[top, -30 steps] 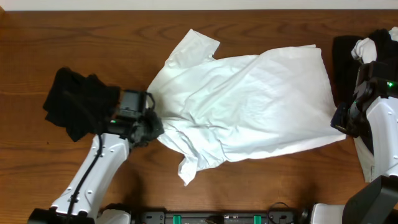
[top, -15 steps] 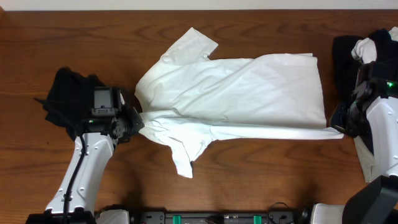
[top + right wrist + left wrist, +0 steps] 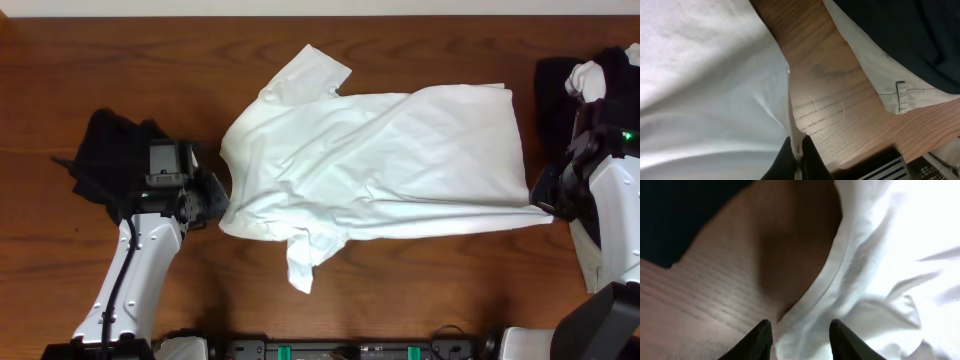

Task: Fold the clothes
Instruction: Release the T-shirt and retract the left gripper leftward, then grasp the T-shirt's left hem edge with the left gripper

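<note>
Slack has come into the left end of the large white short-sleeved T-shirt (image 3: 400,160) since half a second ago. Then it is drawn taut between the two arms; now its collar edge sags back towards the middle, and the lower sleeve has slid slightly down and right. The left gripper (image 3: 212,195) sits at much the same spot on the brown wooden table (image 3: 120,60), but its fingers (image 3: 762,340), pressed together on the cloth then, now stand apart. The left wrist view shows the collar seam lying loose between them, touching neither with any pinch that can be seen.

The shirt lies flat across the middle of the table, its long axis running left to right, with the collar at the left and the hem at the right. Its collar end is directly ahead of the left gripper, just to its right, so that arm is the nearer one for any regrasp at the neck or sleeves. The right gripper (image 3: 797,152) is pressed together on the shirt's lower hem corner, pinning the far end.

A crumpled black garment (image 3: 110,160) lies just left of the left arm. A black-and-white heap of clothes (image 3: 575,85) lies behind the right arm.
</note>
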